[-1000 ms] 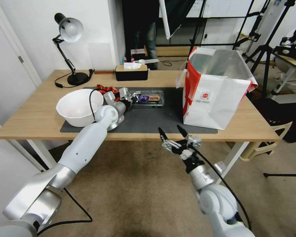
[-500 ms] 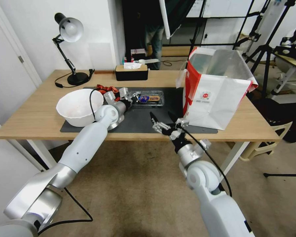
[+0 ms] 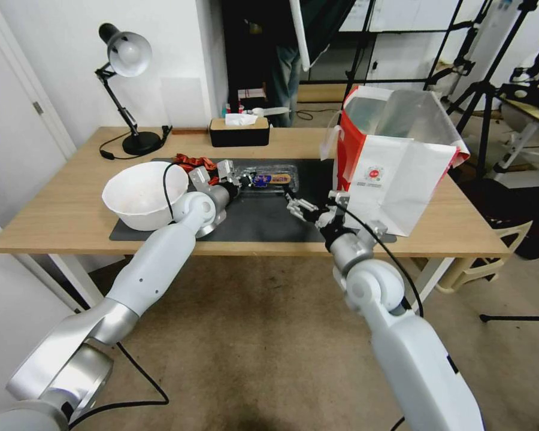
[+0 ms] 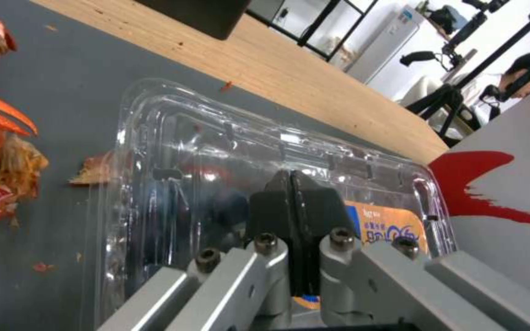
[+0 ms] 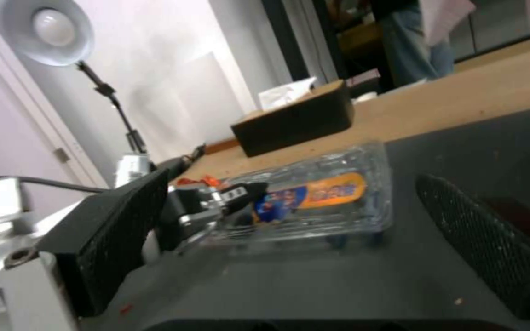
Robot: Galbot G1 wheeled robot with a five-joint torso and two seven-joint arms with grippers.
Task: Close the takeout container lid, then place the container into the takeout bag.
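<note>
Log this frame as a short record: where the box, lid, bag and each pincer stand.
box: clear takeout container flat on the dark mat
lid: down over the box, orange-blue label up
bag: takeout bag upright, open, to the box's right
left pincer: shut, tips on the lid
right pincer: open, over the mat facing the box, apart from it

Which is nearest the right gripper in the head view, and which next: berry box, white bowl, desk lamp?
From the right gripper:
1. Berry box, just beyond it on the mat.
2. White bowl, to its left.
3. Desk lamp, far back left corner.
</note>
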